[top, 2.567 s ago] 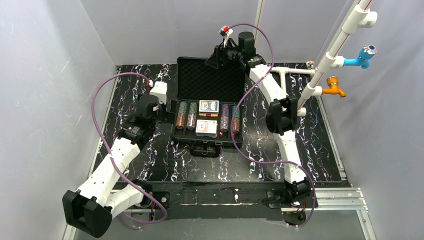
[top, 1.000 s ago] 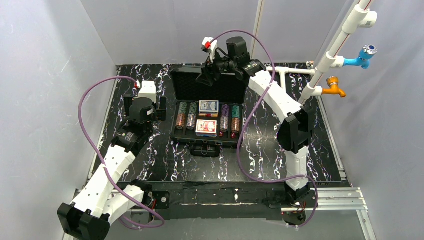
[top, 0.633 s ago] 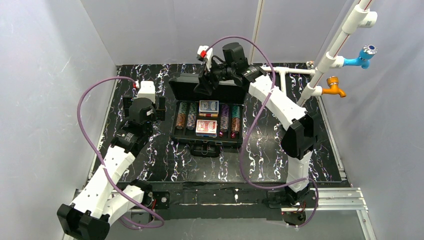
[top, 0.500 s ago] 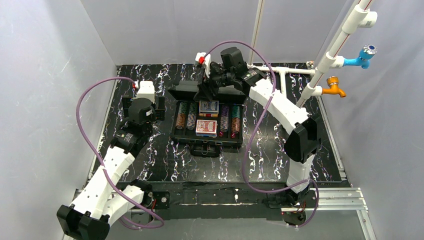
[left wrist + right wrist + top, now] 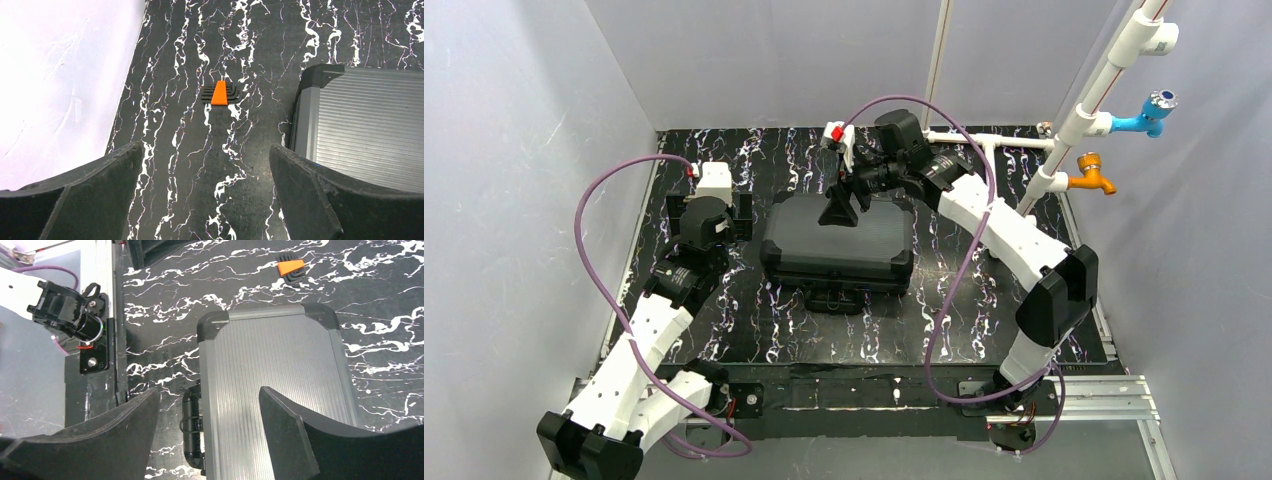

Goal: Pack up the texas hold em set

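Observation:
The black hard case (image 5: 836,245) lies shut in the middle of the table, ribbed lid down, with its handle (image 5: 836,298) toward the arm bases. The chips, card decks and discs are hidden inside. My right gripper (image 5: 837,210) is open and empty, just over the lid's far middle. In the right wrist view the right gripper (image 5: 209,395) spans the lid's (image 5: 275,370) front edge above the handle (image 5: 192,425). My left gripper (image 5: 712,212) is open and empty, left of the case. In the left wrist view the left gripper (image 5: 206,150) is over bare table, with the case (image 5: 365,130) to its right.
An orange-and-black hex key set (image 5: 220,93) lies on the table beyond the left gripper, also in the right wrist view (image 5: 291,266). A white pipe (image 5: 1114,70) with a blue tap (image 5: 1157,108) and an orange tap (image 5: 1092,175) stands at the back right. Grey walls enclose the table.
The case lid has swung down from upright to shut, with my right gripper following it toward the near side. The chips and decks are now covered. The left arm shifted slightly left.

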